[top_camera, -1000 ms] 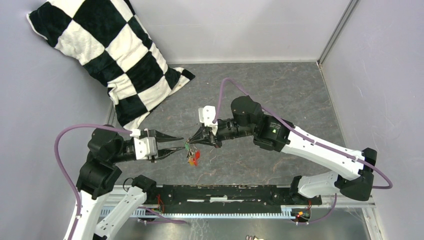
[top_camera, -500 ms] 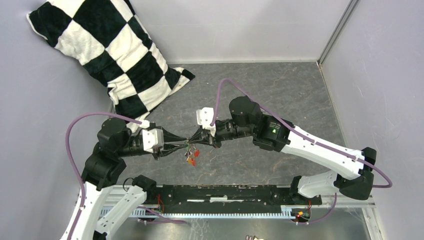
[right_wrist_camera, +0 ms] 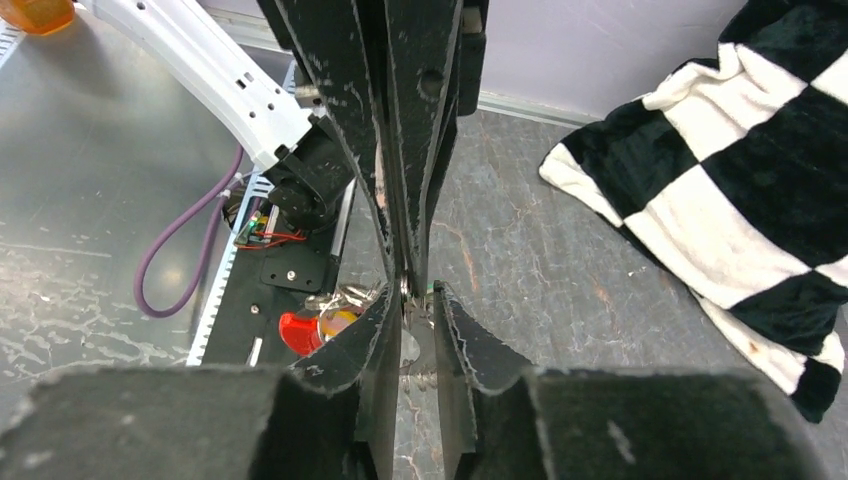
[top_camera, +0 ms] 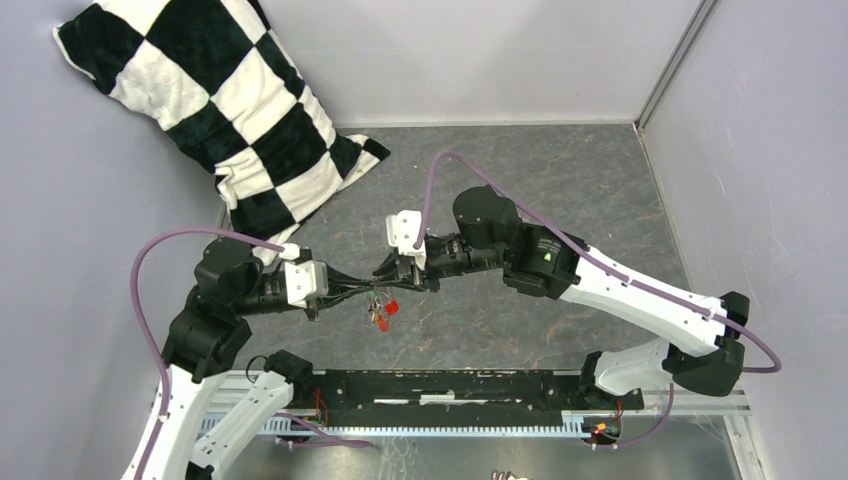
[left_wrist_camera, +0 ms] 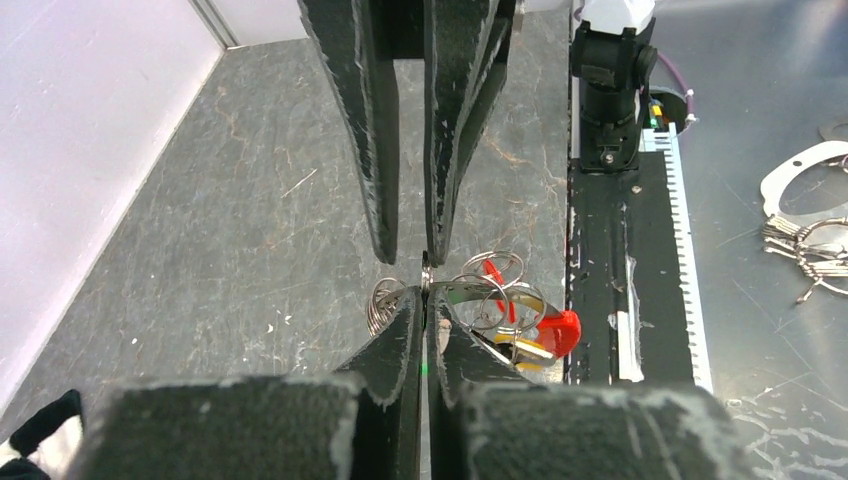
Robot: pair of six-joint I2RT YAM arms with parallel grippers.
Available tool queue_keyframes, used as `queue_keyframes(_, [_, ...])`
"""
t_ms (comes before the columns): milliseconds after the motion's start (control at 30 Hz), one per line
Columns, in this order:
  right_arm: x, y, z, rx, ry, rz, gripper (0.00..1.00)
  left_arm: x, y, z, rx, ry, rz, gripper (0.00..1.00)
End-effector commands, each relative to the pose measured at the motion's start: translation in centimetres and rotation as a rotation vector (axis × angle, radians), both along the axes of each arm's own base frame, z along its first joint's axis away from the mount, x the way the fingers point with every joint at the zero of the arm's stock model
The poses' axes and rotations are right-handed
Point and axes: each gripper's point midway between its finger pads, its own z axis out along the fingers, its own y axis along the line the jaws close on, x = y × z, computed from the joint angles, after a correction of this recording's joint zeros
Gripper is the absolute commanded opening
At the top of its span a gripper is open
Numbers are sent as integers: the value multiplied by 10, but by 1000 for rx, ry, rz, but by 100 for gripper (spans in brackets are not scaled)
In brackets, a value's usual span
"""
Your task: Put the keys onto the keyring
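Observation:
The two grippers meet tip to tip above the grey table. My left gripper (top_camera: 370,287) (left_wrist_camera: 427,296) is shut on the keyring (left_wrist_camera: 388,302), a silver wire coil pinched at its fingertips. Smaller rings and the keys hang from it. The red key head (left_wrist_camera: 560,331) (top_camera: 391,308) (right_wrist_camera: 297,332) and a yellow one (left_wrist_camera: 527,351) (right_wrist_camera: 338,322) dangle on the side toward the arm bases. My right gripper (top_camera: 387,273) (right_wrist_camera: 415,300) has its jaws slightly apart. A toothed metal key blade (right_wrist_camera: 414,348) stands in the gap, close to one pad.
A black-and-white checkered pillow (top_camera: 230,110) (right_wrist_camera: 740,170) leans in the far left corner. A black rail (top_camera: 450,385) (left_wrist_camera: 600,250) runs along the near edge. More rings and keys (left_wrist_camera: 810,215) lie on the metal surface beyond it. Walls close in on three sides.
My left gripper moved right to the bunch and shut on the keyring. The right gripper, shut before, has parted its jaws a little. The bunch has shifted slightly left.

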Motion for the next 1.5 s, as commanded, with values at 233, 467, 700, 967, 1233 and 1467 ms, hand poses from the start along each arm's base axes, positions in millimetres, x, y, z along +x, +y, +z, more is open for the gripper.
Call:
queue_keyframes(233, [14,2,11,-101,-66,-41,29,15,5,5,34,-69,62,2])
queue_keyframes(467, [15,8,7,-137,-87,-45,30,15,5,5,33,-63,63,2])
queue_keyframes(700, [15,14,5,-145,-92,-49,27,14,5,3,33,-58,58,2])
queue_keyframes(967, [17,19,-3,-161,-82,-59,8,9,4,4,34,-73,32,2])
queue_keyframes(1233, [20,12,15,-75,-91,-65,0,-2,5,7,21,-102,2,37])
queue_keyframes(1467, [3,-7,44,281,7,3,0,-22,8,3,41,-121,-65,39])
